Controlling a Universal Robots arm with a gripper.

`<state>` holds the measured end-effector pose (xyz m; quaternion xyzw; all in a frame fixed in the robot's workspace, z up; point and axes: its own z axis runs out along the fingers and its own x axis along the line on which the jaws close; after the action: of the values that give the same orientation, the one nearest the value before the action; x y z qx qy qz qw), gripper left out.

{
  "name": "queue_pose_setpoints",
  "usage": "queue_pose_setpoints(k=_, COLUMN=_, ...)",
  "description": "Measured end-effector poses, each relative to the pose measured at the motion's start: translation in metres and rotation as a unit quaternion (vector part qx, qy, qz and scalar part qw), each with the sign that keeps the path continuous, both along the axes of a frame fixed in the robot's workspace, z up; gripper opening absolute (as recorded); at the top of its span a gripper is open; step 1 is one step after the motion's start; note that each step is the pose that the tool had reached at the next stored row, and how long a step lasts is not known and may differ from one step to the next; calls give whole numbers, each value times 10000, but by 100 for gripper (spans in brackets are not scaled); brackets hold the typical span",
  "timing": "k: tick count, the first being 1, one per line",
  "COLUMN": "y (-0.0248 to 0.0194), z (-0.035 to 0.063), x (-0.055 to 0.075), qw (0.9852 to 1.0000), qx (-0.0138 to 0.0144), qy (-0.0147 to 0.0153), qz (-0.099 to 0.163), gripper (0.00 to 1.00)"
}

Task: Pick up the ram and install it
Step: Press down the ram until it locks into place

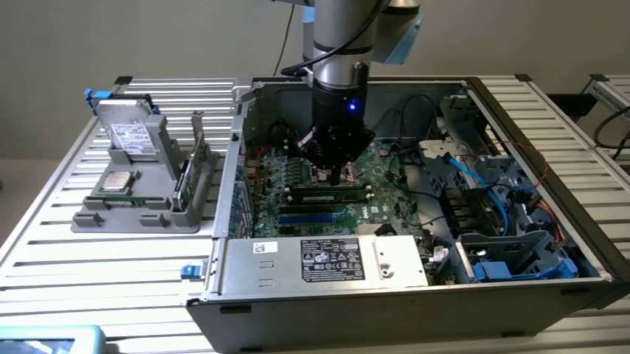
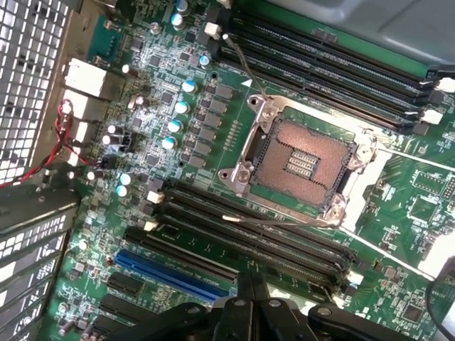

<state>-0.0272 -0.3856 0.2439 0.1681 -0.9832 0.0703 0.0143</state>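
The ram (image 1: 330, 198), a thin green stick with dark chips, lies along one of the black slots of the motherboard (image 1: 379, 166) inside the open computer case. My gripper (image 1: 337, 179) points straight down just behind it, fingers shut together with nothing between them. I cannot tell whether the fingertips touch the stick. In the wrist view the shut gripper (image 2: 252, 283) hangs over the slots beside the empty processor socket (image 2: 306, 160), with the ram (image 2: 206, 244) lying in a slot close by.
A grey rack (image 1: 138, 210) at the exterior view's left holds a hard drive (image 1: 133, 136), a silver processor chip (image 1: 118, 181) and an upright green expansion card (image 1: 200, 166). The silver power supply (image 1: 325, 259) sits at the case's front. Blue and black cables (image 1: 473, 177) crowd the right.
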Motion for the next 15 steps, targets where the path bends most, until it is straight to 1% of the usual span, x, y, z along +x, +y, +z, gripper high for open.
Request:
queue_pose_setpoints(k=4, y=0, z=0, x=0, qw=9997, qx=0, qy=-48, qz=-226, gripper=11)
queue_pose_setpoints(k=8, y=0, z=0, x=0, qw=9990, qx=0, qy=-94, qz=-445, gripper=11)
queue_pose_setpoints(k=11, y=0, z=0, x=0, qw=9981, qx=0, qy=-119, qz=-609, gripper=11)
queue_pose_setpoints(k=15, y=0, z=1, x=-1, qw=9964, qx=-3, qy=-146, qz=-835, gripper=11)
